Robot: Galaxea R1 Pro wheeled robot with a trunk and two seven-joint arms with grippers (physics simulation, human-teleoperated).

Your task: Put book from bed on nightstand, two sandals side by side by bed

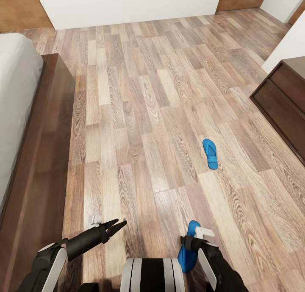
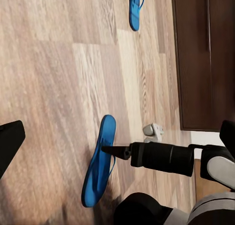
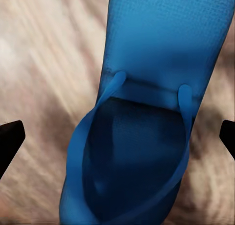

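Two bright blue sandals lie apart on the wood floor. One sandal [image 1: 210, 153] [image 2: 135, 7] is out in the middle of the room. The other sandal [image 1: 186, 258] [image 2: 100, 161] [image 3: 147, 87] lies close to my base, and my right gripper [image 1: 190, 243] [image 2: 108, 150] [image 3: 117, 141] hangs open right over its strap end, one finger on each side. Low over the floor near the bed stands my left gripper [image 1: 117, 225], open and holding nothing. The bed [image 1: 46, 156] with its pale mattress [image 1: 15, 101] runs along the left. The book and the nightstand are out of view.
A long dark wood cabinet [image 1: 284, 101] [image 2: 205, 58] with drawer fronts stands against the right wall. White walls and a doorway close the far end. Plank floor lies between the bed frame and the cabinet.
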